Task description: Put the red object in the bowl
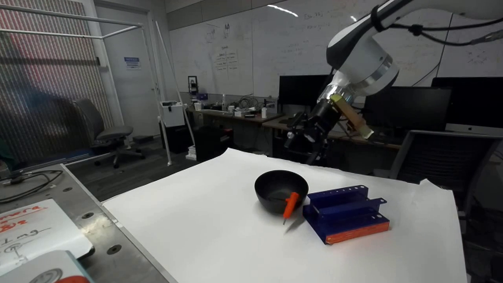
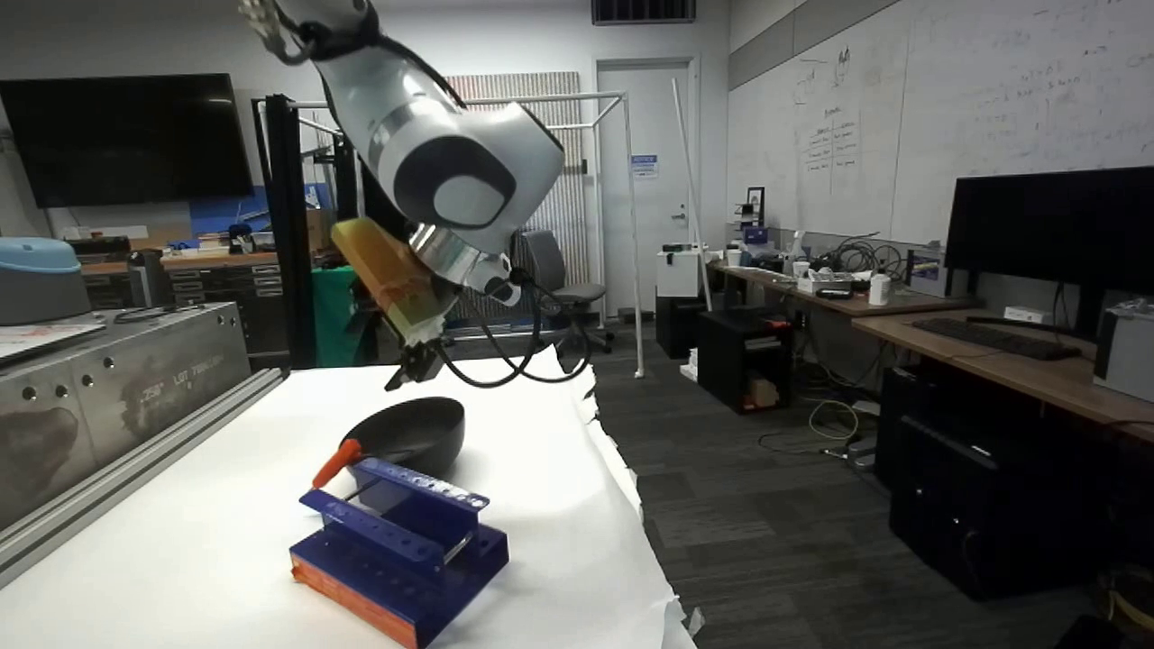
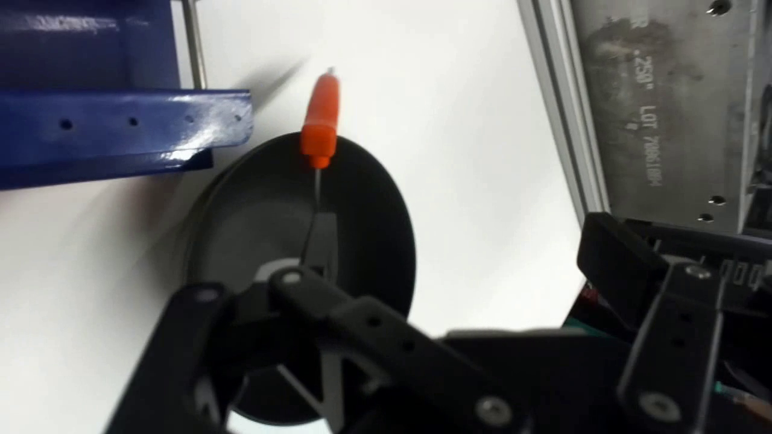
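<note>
The red object [image 1: 290,204] is a slim red-orange handle with a thin metal shaft. It lies tilted across the rim of the black bowl [image 1: 271,184], with the handle outside and the shaft reaching inside. It shows the same way in an exterior view [image 2: 337,462] and in the wrist view [image 3: 321,114]. The bowl also shows in an exterior view [image 2: 433,433] and in the wrist view [image 3: 374,199]. My gripper [image 3: 467,241] is open, with nothing between its fingers. It hangs above the table beyond the bowl [image 1: 304,151], apart from both things. One finger hides part of the bowl in the wrist view.
A blue metal rack [image 1: 346,214] with an orange strip stands close beside the bowl; it also shows in an exterior view [image 2: 406,550]. White paper [image 1: 220,236] covers the table. A metal plate with a rail [image 2: 117,397] borders one side. Chairs and monitors stand beyond.
</note>
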Available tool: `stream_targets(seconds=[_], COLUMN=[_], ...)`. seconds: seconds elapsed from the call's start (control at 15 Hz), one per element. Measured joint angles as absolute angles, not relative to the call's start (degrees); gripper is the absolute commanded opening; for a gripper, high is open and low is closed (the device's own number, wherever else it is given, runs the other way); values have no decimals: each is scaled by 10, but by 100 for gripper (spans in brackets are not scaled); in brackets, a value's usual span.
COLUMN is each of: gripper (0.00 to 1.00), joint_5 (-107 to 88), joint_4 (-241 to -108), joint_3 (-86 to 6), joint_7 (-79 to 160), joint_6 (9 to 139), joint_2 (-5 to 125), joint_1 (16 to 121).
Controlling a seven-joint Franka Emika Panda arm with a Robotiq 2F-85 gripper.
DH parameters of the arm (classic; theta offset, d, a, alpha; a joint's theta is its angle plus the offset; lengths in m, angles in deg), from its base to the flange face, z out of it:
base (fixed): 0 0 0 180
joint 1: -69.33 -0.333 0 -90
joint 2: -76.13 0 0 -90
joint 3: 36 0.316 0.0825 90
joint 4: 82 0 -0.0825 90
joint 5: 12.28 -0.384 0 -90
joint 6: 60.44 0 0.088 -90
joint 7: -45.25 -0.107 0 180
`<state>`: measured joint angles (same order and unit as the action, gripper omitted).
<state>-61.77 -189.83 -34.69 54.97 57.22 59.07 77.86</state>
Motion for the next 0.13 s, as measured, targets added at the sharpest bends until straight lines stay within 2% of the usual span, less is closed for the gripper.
stream_targets(seconds=[0.13], gripper=[100], joint_5=[-612], joint_4=[-1908], joint_3=[-353], joint_7=[530], joint_6=[539], joint_2=[642], joint_1=[777])
